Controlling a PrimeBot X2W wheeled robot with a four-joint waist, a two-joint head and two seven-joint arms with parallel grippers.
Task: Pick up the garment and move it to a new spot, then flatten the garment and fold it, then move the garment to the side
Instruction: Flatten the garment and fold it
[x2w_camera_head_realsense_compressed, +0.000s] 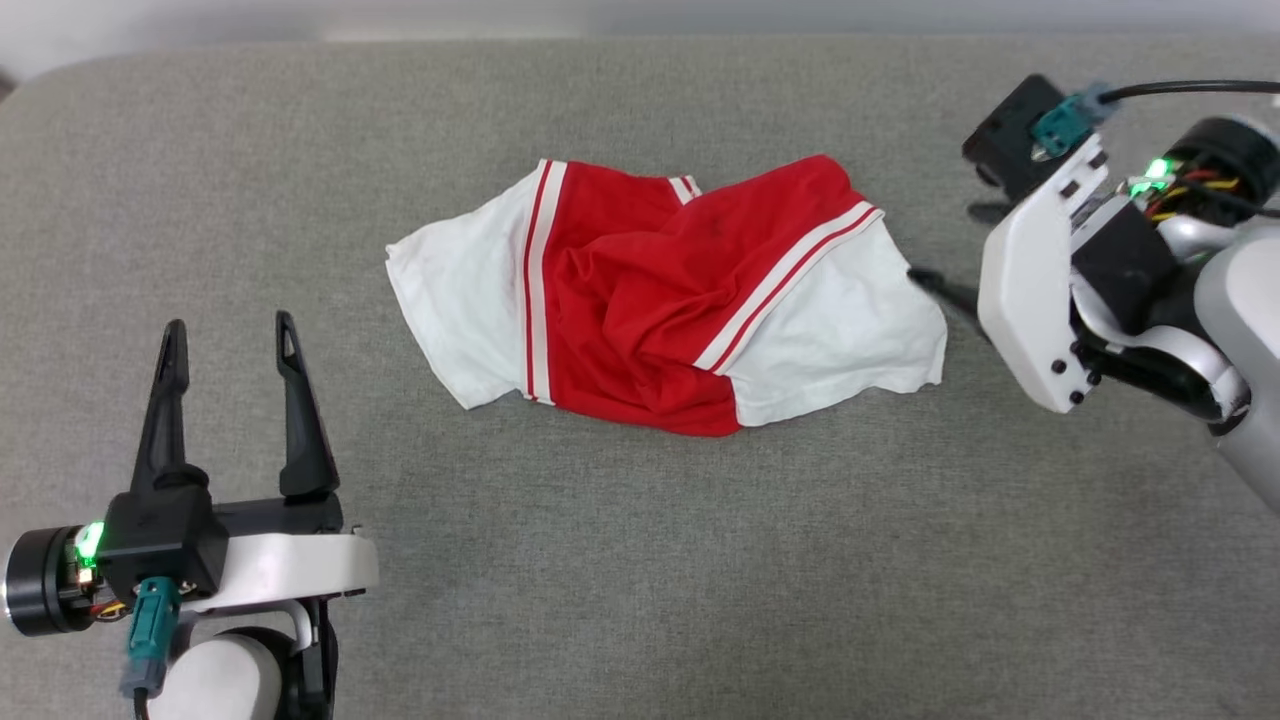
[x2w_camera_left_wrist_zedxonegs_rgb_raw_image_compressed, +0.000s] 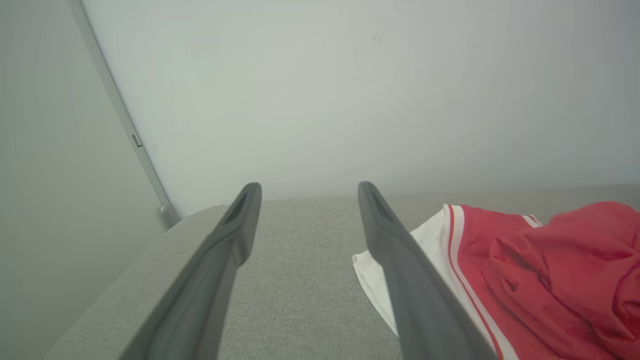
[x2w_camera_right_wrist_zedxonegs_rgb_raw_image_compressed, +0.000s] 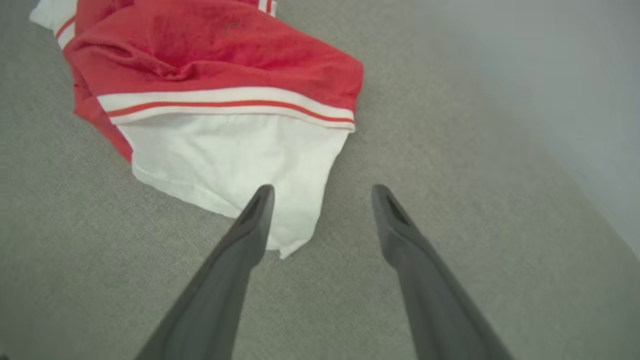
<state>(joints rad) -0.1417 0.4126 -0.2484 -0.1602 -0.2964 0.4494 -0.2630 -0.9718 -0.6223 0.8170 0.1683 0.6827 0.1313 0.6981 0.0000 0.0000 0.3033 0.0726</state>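
The left end effector (x2w_camera_left_wrist_zedxonegs_rgb_raw_image_compressed: 308, 187) holds its fingers spread wide over the grey fabric bench (x2w_camera_left_wrist_zedxonegs_rgb_raw_image_compressed: 300, 280) — pale wall (x2w_camera_left_wrist_zedxonegs_rgb_raw_image_compressed: 350, 90) beyond. At lower right lies the crumpled garment (x2w_camera_left_wrist_zedxonegs_rgb_raw_image_compressed: 540, 270), its white sleeve (x2w_camera_left_wrist_zedxonegs_rgb_raw_image_compressed: 425, 240) passing behind one finger.

Our head camera looks steeply down; both wrist cameras sit low along their fingers (x2w_camera_left_wrist_zedxonegs_rgb_raw_image_compressed: 212, 280), sharing the garment (x2w_camera_head_realsense_compressed: 660, 300).

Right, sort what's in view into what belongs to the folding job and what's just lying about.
Belongs to the job:
garment, crumpled, red with white sleeves
left gripper, jaws open, apart from it
right gripper, jaws open, by one white sleeve

Just there:
grey fabric surface under it
pale wall behind
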